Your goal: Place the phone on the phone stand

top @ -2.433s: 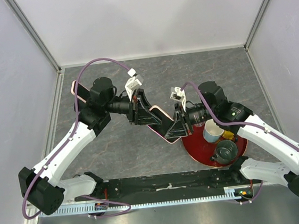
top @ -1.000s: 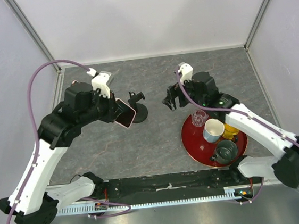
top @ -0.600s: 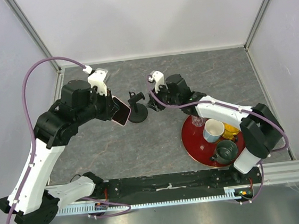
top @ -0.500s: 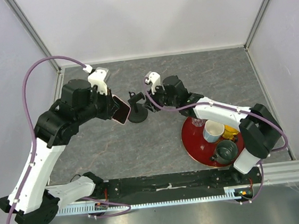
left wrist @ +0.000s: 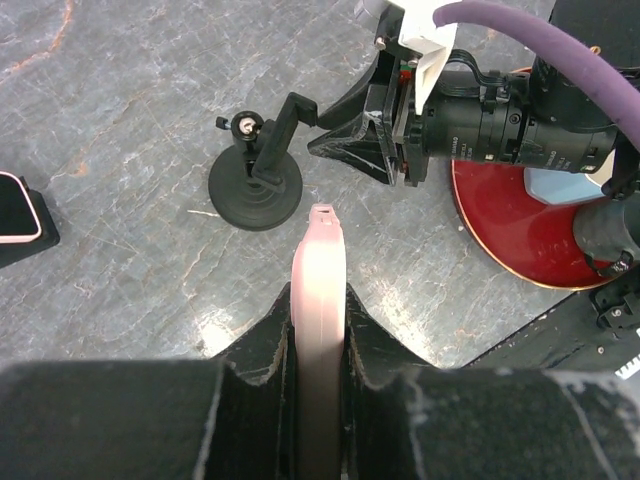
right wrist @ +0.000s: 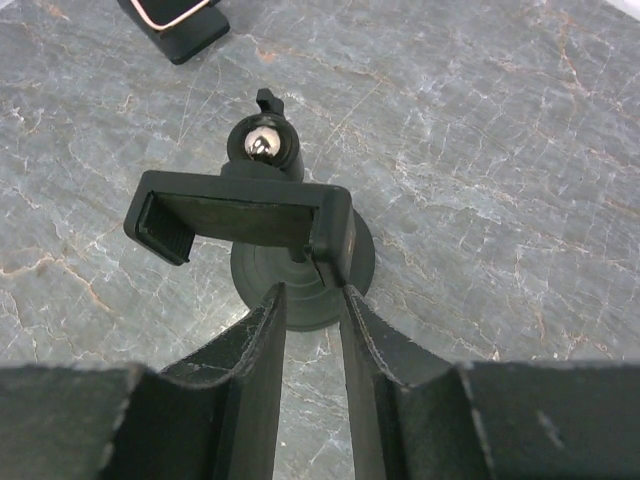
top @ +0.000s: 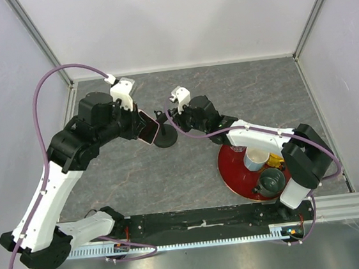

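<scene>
The phone stand (top: 165,138) is a black disc base with a stem and a clamp cradle, at mid table. My left gripper (top: 139,127) is shut on the phone (top: 146,126), which has a pink case, and holds it on edge in the air just left of the stand. In the left wrist view the phone (left wrist: 320,270) points past the stand (left wrist: 256,187). My right gripper (top: 170,117) is at the stand's right side. In the right wrist view its jaws (right wrist: 310,292) stand narrowly apart with the tips at the right end of the cradle (right wrist: 240,218).
A red tray (top: 230,166) at front right holds a white and blue cup (top: 255,159), a dark teapot (top: 269,181) and a yellow item. A black block with a pink rim (left wrist: 15,215) lies on the table left of the stand.
My right arm has reached left from the tray to the stand's cradle. My left gripper has carried the phone left, to beside the stand.
</scene>
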